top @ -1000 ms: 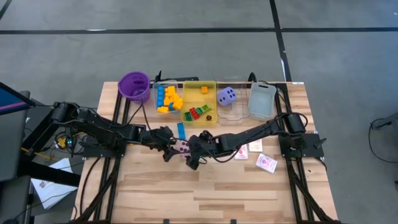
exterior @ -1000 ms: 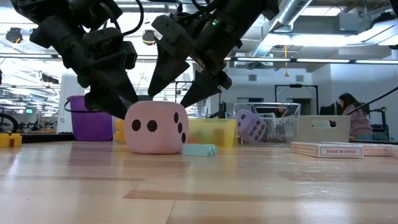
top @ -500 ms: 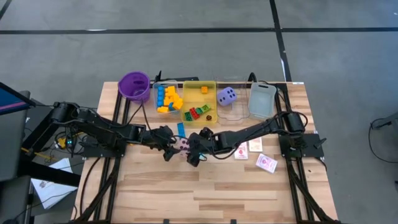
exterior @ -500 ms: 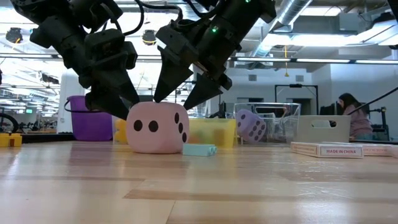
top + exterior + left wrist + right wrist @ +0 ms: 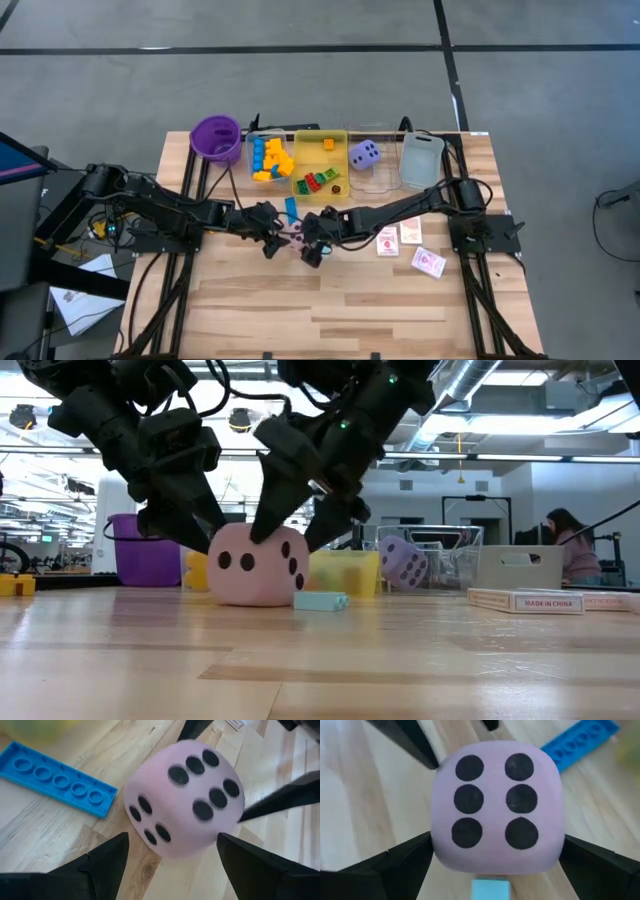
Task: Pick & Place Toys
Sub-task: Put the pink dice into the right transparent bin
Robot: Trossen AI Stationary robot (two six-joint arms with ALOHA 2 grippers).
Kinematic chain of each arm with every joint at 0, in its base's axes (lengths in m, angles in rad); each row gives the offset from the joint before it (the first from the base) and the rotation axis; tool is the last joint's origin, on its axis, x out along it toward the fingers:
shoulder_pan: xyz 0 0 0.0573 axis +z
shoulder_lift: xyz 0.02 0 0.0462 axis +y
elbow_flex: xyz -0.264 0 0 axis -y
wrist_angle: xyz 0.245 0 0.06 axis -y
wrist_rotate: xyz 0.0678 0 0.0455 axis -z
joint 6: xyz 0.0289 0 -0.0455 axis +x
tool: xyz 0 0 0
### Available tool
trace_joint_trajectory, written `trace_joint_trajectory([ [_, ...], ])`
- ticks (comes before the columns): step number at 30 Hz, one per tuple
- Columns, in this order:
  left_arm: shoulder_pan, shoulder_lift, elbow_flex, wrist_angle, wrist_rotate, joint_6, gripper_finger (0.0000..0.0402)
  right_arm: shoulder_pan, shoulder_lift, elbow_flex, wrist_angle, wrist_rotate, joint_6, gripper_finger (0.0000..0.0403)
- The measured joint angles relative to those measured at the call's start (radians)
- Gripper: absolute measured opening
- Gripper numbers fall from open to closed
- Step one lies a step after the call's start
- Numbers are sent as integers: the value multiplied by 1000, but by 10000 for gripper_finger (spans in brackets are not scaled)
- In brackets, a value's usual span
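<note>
Both arms reached in low from opposite sides of the table and met at its middle. The left gripper (image 5: 272,237) came in from the left, tilted steeply downward, its fingers (image 5: 102,862) spread and standing to either side of the pink die (image 5: 293,234); whether they touched it could not be told. The right gripper (image 5: 312,242) came in from the right, fingers (image 5: 402,857) spread wide and straddling the same die from above. In the low view its fingertips had dropped past the die's upper edge. Neither gripper was seen to grasp the die.

The pink die (image 5: 258,564) rested on the wooden table (image 5: 350,300), a rounded-corner cube, matt and soft-looking, with black pips. A flat blue studded block (image 5: 291,209) lay just beside it on the far side.

Along the far edge stood a round purple cup (image 5: 216,137), a clear tray (image 5: 251,160) holding yellow and blue blocks, a yellow tray (image 5: 343,160) with mixed small blocks, a second clear tray (image 5: 372,180) carrying the purple die (image 5: 364,154), and a grey tray (image 5: 421,160). Red-patterned cards (image 5: 428,262) lay flat near the right arm.

The near half of the tabletop was bare planking. The space around the die was crowded by both grippers.
</note>
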Motion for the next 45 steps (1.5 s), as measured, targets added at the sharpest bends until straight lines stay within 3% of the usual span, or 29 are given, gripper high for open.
trace_joint_trajectory([
  [13, 0, 0, 0, 16, -6, -1, 296, 3, 43, 11, 5, -35, 103, 396],
  [24, 0, -22, 0, 16, -5, 5, 296, -25, 51, 62, -7, -50, 213, 322],
  [35, 0, -305, 0, -23, -2, 10, 296, -32, 50, 126, 1, -42, 223, 323],
  [45, 0, -628, 0, -23, -5, 156, 296, -58, 49, 257, -109, -38, 185, 323],
])
